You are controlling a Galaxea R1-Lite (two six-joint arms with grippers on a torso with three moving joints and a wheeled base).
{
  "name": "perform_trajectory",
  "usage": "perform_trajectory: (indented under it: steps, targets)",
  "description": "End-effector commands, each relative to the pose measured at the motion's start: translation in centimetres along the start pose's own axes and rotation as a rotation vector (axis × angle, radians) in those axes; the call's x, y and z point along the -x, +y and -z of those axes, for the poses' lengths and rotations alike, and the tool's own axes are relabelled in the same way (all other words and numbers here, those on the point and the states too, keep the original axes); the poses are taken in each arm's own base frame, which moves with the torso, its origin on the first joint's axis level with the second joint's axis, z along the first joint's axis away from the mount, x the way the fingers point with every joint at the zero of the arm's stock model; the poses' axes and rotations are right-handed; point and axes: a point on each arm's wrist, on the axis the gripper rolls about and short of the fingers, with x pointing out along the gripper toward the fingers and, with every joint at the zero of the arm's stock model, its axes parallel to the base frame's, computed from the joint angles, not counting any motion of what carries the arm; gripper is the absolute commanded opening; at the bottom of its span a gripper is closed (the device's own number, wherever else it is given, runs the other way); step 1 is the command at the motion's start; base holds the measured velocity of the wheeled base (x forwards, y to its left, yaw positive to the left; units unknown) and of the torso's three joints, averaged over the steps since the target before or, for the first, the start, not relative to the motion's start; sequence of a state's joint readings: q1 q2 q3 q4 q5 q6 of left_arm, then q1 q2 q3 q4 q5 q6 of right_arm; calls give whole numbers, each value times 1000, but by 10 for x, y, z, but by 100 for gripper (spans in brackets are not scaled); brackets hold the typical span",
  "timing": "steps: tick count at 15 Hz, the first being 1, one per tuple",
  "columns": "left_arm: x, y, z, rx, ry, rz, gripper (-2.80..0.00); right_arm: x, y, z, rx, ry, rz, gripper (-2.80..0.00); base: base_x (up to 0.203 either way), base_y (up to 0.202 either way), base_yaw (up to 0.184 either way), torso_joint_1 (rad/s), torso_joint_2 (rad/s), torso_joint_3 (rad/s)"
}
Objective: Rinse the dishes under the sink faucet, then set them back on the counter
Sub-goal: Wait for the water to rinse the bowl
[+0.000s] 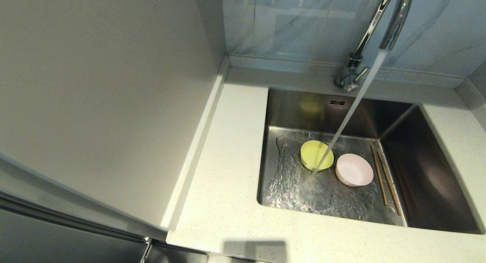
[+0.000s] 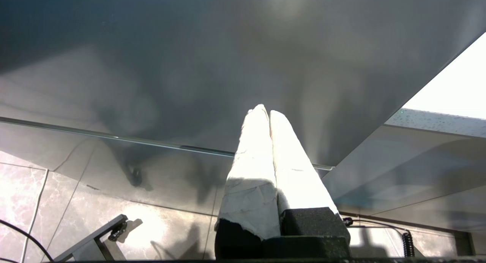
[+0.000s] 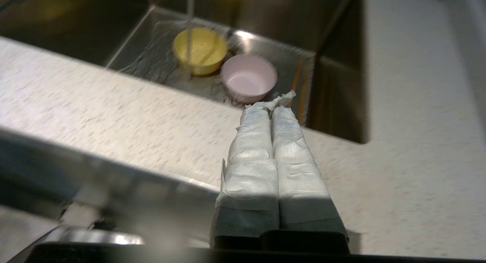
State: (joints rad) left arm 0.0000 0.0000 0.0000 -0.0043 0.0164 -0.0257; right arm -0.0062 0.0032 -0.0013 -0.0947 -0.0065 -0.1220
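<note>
dishes: small round yellow-green bowl (image 1: 316,155), pale pink bowl (image 1: 354,170) and two thin brown wooden chopsticks (image 1: 385,180) all sit in the steel sink (image 1: 436,171), chopsticks lengthwise front to back
water: chrome gooseneck faucet (image 1: 383,23) running, stream lands beside the yellow-green bowl
our right gripper (image 3: 271,108): pressed closed, empty, over the speckled off-white counter (image 1: 228,171), dishes straight ahead, so we'd say it's nearer
our left gripper (image 2: 264,113): closed, empty, parked low by the cabinet
writing: none we can read

From my head camera I see neither arm, and the faucet (image 1: 379,23) runs off the top edge, so the crown of its gooseneck is cut away. The drain is lost to me under the rippling water (image 1: 303,187) beside the yellow-green bowl (image 1: 316,155). On my right wrist feed the chopsticks (image 3: 300,92) are only a blurred brown streak, partly behind the right gripper (image 3: 270,109), and the left wrist feed shows none of the sink.
</note>
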Motion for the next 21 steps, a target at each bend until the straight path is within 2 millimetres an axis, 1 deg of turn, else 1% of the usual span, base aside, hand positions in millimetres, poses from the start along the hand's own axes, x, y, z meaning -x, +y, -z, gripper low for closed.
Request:
perform_trajectory:
  steps: [1, 3, 7, 10, 21]
  targets:
    - [0, 0, 0, 0, -3, 0, -280, 0, 1, 6, -13, 51, -36, -280, 0, 0, 0, 0, 0, 0]
    - [0, 0, 0, 0, -3, 0, -280, 1, 2, 11, -53, 97, -33, -280, 0, 0, 0, 0, 0, 0]
    - [0, 0, 0, 0, -3, 0, -280, 1, 1, 11, -96, 100, -10, -280, 0, 0, 0, 0, 0, 0]
    - [0, 0, 0, 0, -3, 0, -280, 1, 1, 11, -177, 98, 18, -280, 0, 0, 0, 0, 0, 0]
    - [0, 0, 0, 0, -3, 0, -280, 1, 1, 11, -177, 98, 16, -280, 0, 0, 0, 0, 0, 0]
